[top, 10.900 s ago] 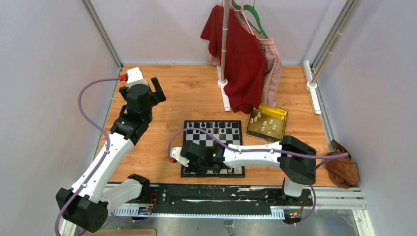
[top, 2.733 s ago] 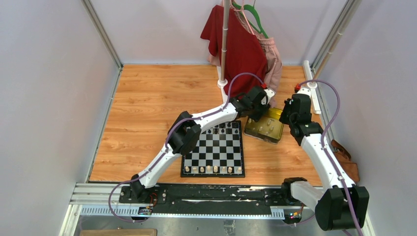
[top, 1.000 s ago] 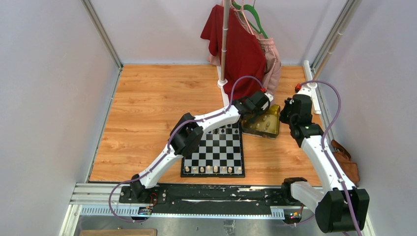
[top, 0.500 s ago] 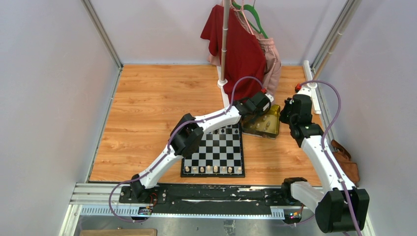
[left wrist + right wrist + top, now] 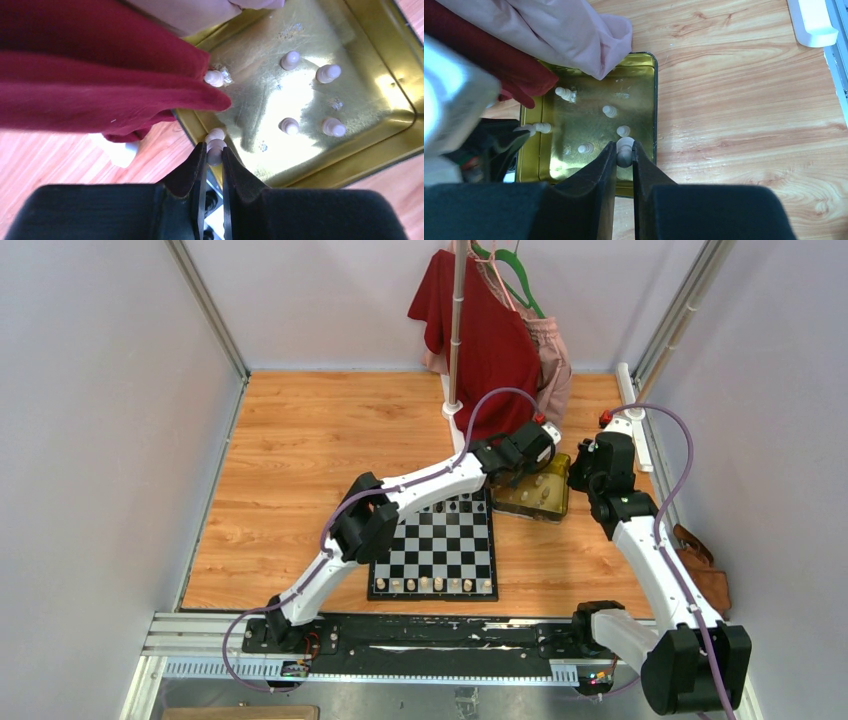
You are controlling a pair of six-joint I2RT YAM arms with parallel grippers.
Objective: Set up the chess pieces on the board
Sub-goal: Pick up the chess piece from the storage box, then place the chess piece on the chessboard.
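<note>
The board [image 5: 436,549] lies mid-table, with black chess pieces [image 5: 452,505] along its far edge and several cream ones [image 5: 432,583] along its near row. Right of it sits a gold tin [image 5: 556,502] holding loose cream pieces [image 5: 289,125] [image 5: 610,111]. My left gripper [image 5: 214,153] is shut on a cream piece [image 5: 216,145] over the tin's near-left rim [image 5: 320,167]. My right gripper [image 5: 624,154] is shut on another cream piece [image 5: 625,146] above the tin's right side [image 5: 655,100]. In the top view both grippers [image 5: 522,476] [image 5: 582,476] flank the tin.
A red shirt [image 5: 490,360] and a pink garment [image 5: 552,380] hang from a rack pole [image 5: 457,330] just behind the tin; their hems drape over its far edge. A brown bag [image 5: 700,582] lies at the right edge. White rails [image 5: 636,430] border the right side.
Long before, the right arm was over the board and the left arm far left. Over the last second the left arm's elbow has shifted left; the right arm has not moved.
</note>
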